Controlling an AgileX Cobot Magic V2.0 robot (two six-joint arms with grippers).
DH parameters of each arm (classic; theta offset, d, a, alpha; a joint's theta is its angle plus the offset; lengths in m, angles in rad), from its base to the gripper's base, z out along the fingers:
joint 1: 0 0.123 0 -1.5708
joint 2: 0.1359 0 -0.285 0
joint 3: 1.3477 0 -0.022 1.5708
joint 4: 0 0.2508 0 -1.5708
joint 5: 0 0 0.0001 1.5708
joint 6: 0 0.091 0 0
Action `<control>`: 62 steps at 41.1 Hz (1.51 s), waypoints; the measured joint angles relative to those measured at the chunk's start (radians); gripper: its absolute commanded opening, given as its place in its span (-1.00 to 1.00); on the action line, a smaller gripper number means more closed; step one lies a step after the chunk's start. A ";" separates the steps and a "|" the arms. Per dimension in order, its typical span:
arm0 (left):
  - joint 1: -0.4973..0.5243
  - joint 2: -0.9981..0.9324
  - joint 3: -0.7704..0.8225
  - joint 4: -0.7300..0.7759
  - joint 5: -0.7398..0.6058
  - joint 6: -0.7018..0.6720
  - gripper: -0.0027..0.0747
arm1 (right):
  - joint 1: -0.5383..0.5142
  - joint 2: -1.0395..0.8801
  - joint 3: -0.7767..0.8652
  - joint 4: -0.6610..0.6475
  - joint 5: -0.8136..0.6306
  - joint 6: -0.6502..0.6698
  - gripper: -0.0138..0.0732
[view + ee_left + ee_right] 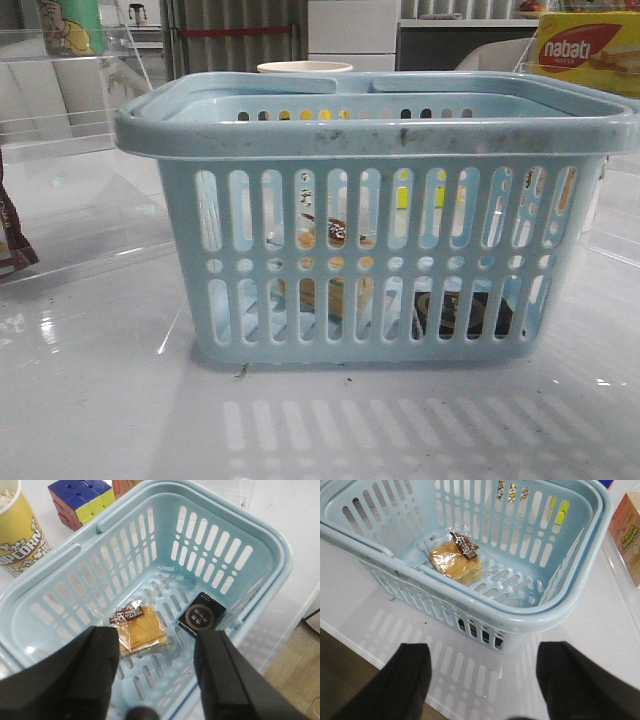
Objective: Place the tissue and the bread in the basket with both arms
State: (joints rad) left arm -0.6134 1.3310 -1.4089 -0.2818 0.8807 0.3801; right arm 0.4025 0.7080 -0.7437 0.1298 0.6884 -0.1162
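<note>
The pale blue basket [370, 135] stands mid-table. The bread [140, 629], golden in a clear wrapper with a dark label, lies on the basket floor. The small black tissue pack [201, 614] lies next to it, apart from it. Both show dimly through the slots in the front view: the bread [335, 290] and the tissue [465, 312]. My left gripper [156, 670] is open and empty above the basket's inside. My right gripper [482, 680] is open and empty above the table outside the basket [545, 615]. The bread [456, 562] shows there; the tissue is hidden behind the near wall. Neither gripper shows in the front view.
A popcorn cup [17, 530] and a colour cube [82, 500] stand just outside the basket. A yellow-red nabati box [588, 50] sits at the back right, an orange box [630, 535] beside the basket, and a dark brown snack packet [12, 235] at the left. The table edge [350, 645] is near my right gripper.
</note>
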 measured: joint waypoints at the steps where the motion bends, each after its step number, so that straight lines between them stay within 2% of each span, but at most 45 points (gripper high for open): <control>1: 0.000 -0.035 0.027 0.000 0.002 0.002 0.14 | 0.000 0.000 0.000 0.000 0.000 0.000 0.59; 13: 0.000 -0.389 0.354 0.000 -0.004 0.009 0.14 | 0.000 0.000 0.000 0.000 0.000 0.000 0.59; 24: 0.000 -0.619 0.600 0.004 -0.063 0.007 0.14 | 0.000 0.000 0.000 0.000 0.041 0.000 0.59; 33: 0.000 -0.685 0.690 0.152 -0.108 -0.165 0.14 | 0.000 -0.007 0.000 0.000 0.106 0.004 0.59; 42: 0.000 -0.686 0.712 0.187 -0.112 -0.196 0.14 | 0.000 -0.085 0.029 0.000 0.166 0.008 0.57; 45: 0.000 -0.686 0.712 0.187 -0.117 -0.198 0.08 | 0.000 -0.113 0.040 0.000 0.166 0.008 0.49; 47: 0.000 -0.686 0.712 0.187 -0.118 -0.198 -0.01 | 0.000 -0.120 0.047 0.000 0.166 0.008 0.35; 55: 0.000 -0.686 0.712 0.187 -0.118 -0.200 -0.46 | 0.000 -0.126 0.070 0.000 0.168 0.008 -0.22; 59: 0.000 -0.686 0.712 0.187 -0.118 -0.200 -0.67 | 0.000 -0.126 0.070 0.000 0.170 0.008 -0.40; 62: 0.000 -0.686 0.712 0.187 -0.118 -0.200 -0.69 | 0.000 -0.126 0.070 0.000 0.172 0.008 -0.51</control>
State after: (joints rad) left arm -0.6134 0.6449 -0.6971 -0.0945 0.7624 0.1799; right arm 0.4025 0.5824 -0.6740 0.1298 0.8604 -0.1078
